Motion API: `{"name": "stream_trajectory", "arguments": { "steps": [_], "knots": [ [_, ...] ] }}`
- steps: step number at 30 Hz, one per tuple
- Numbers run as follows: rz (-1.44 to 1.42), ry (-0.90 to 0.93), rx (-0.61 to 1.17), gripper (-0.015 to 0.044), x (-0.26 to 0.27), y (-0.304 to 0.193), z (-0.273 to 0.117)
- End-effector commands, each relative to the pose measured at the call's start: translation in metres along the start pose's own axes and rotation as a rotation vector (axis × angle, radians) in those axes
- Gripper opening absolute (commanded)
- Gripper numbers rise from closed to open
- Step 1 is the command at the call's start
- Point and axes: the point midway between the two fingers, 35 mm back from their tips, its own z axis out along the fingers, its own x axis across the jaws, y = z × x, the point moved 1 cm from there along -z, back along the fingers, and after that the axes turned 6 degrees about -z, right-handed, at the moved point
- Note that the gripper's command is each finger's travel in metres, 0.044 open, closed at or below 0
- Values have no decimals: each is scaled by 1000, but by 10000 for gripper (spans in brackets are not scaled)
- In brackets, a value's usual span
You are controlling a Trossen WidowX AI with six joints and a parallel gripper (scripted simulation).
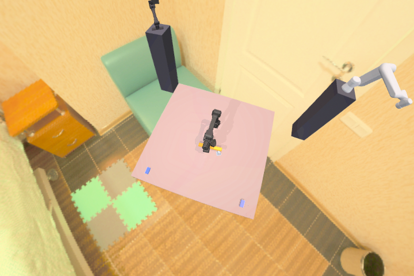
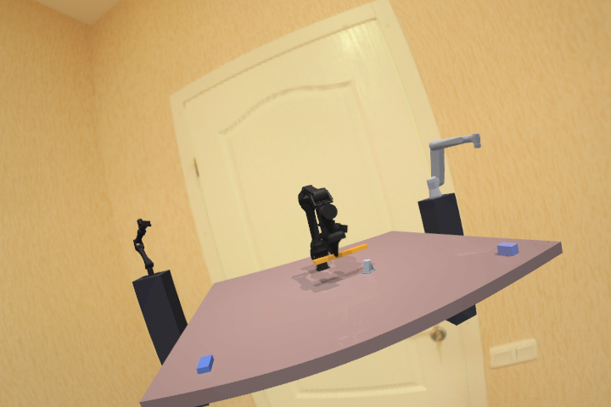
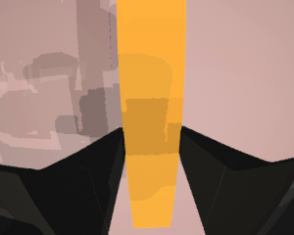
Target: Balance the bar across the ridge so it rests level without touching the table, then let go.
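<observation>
The long orange bar (image 1: 217,148) (image 2: 355,250) (image 3: 149,73) hangs above the table, with its shadow below it. My gripper (image 2: 336,254) (image 3: 151,133) is shut on the bar, with one finger on each long side. In the wrist view the bar's short end sticks out below the fingertips and the rest runs up out of view. The small pale grey ridge (image 1: 218,153) (image 2: 367,266) stands on the table near the bar's right end, apart from it. The ridge is not in the wrist view. In the top view my arm hides the bar's middle.
The pink table (image 1: 194,181) (image 2: 277,326) bears a blue block (image 1: 147,170) (image 2: 204,364) near its left front corner and a bluish-purple block (image 1: 242,203) (image 2: 507,248) near its right front corner. Two other arms stand on dark pillars beyond the table.
</observation>
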Motion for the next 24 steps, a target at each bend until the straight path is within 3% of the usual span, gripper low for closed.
{"name": "stream_trajectory", "arguments": {
  "steps": [1,24],
  "knots": [
    [-75,5,1,0,-6,16,1],
    [-410,2,-7,0,-28,98,0]
  ]
}}
